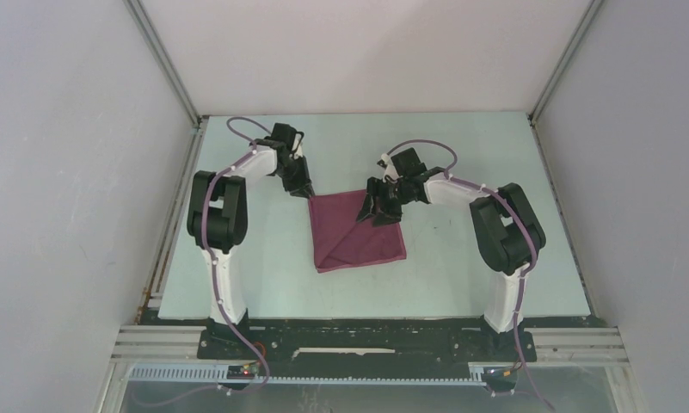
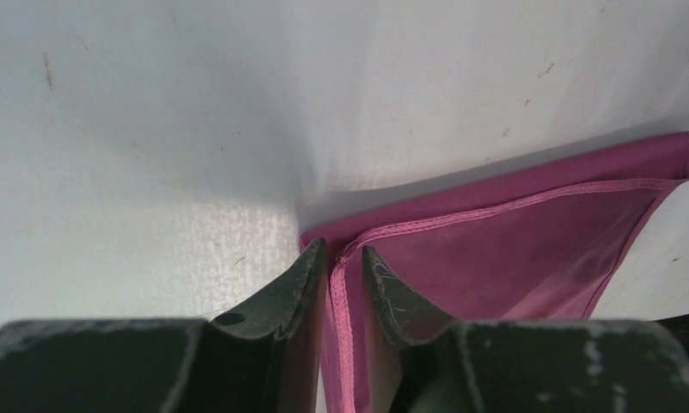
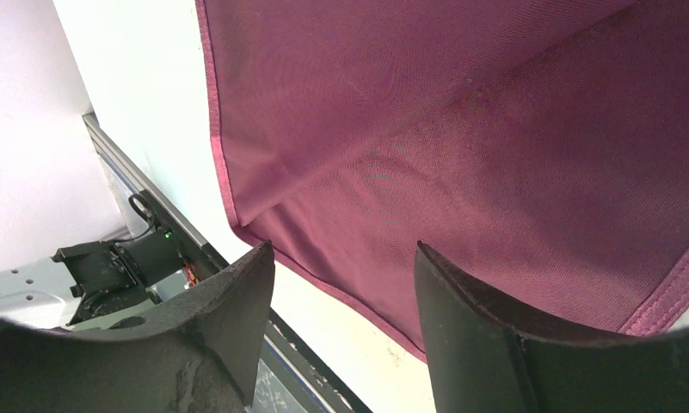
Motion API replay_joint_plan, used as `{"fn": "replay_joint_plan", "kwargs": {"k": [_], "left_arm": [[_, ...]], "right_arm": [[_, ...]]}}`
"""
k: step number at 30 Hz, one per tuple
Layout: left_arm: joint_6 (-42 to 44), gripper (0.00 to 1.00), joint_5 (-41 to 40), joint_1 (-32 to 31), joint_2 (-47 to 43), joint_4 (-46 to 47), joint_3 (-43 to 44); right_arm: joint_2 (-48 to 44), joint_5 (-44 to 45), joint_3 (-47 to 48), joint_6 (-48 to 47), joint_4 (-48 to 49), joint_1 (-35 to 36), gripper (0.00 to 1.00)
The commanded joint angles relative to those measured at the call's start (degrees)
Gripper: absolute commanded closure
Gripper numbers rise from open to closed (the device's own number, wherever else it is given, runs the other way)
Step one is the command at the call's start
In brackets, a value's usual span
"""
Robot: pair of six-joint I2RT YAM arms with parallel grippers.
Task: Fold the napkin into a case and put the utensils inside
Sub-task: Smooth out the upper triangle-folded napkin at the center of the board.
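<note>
The napkin [image 1: 371, 241] lies nearly square, its crease [image 1: 344, 231] diagonal, far-right to near-left.

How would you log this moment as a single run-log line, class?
stage: napkin partly folded on table | left gripper: astride napkin's corner hem, grip unclear | right gripper: open over napkin

The napkin [image 1: 356, 232] lies in the middle of the surface [image 1: 461, 284], between the two arms. Its far left corner sits between the left claw's [image 1: 307, 191] fingers, and the right claw [image 1: 377, 211] hangs over its far right corner (one flap lies folded diagonally across the rest).
</note>
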Motion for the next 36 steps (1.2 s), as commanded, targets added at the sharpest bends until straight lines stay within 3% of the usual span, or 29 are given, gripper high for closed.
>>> {"fn": "replay_joint_plan", "kwargs": {"k": [1,9,15,24,36], "left_arm": [[1.03,0.73,0.89,-0.33,0.47,-0.34,2.03],[0.60,0.83,0.12,-0.38,-0.91,0.57,0.74],[-0.15,0.91,-0.39,-0.39,-3.12,1.70,-1.04],[-0.77,0.93,-0.46,-0.43,-5.07,2.06,-2.48],[-1.17,0.95,-2.77,-0.30,-3.67,1.01,-2.46]], "right_arm": [[-3.21,-0.03,-0.62,-0.26,1.62,0.05,0.32],[-2.05,-0.86,-1.34,1.33,4.12,-1.27,0.32],[0.13,-3.63,-1.97,7.78,10.86,-5.69,0.30],[4.85,-8.96,-1.85,16.33,23.93,-10.21,0.30],[9.35,-10.49,5.73,16.35,22.75,-10.03,0.30]]}}
